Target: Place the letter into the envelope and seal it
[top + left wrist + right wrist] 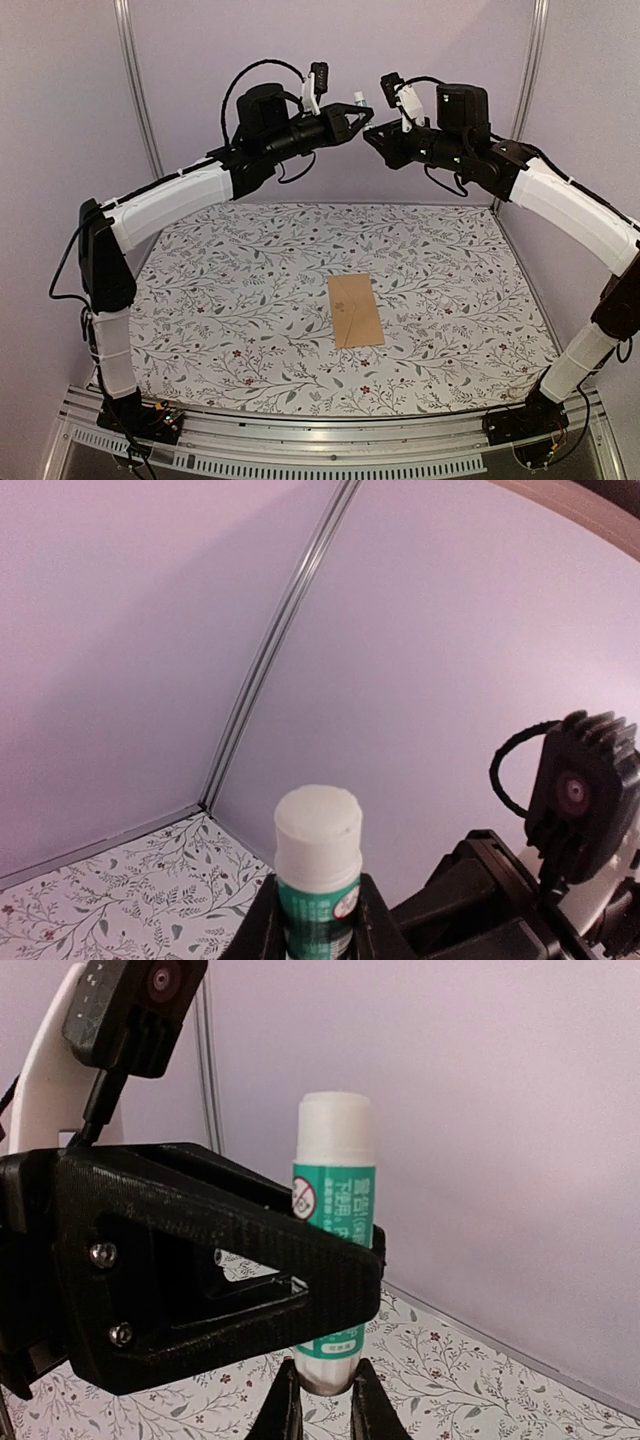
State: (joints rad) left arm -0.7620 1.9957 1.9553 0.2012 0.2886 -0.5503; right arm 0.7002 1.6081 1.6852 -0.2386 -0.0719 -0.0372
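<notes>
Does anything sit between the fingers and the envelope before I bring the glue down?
Nothing visible does. The envelope lies flat on the table, uncovered. The left gripper holds the glue stick high above the far edge, the right gripper closed round its base; only open air shows between them and the envelope.

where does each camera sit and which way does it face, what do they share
Top external: above and behind the left arm and right arm, looking down on the table and envelope; both arms are raised, meeting at the far side.
Left wrist: on the left arm, facing the walls; left claw grips the glue stick; right wrist camera at right.
Right wrist: on the right arm, facing the left claw; right claw flanks the stick's base.
Shared: all three show the glue stick; the wrist views see it from opposite sides.
</notes>
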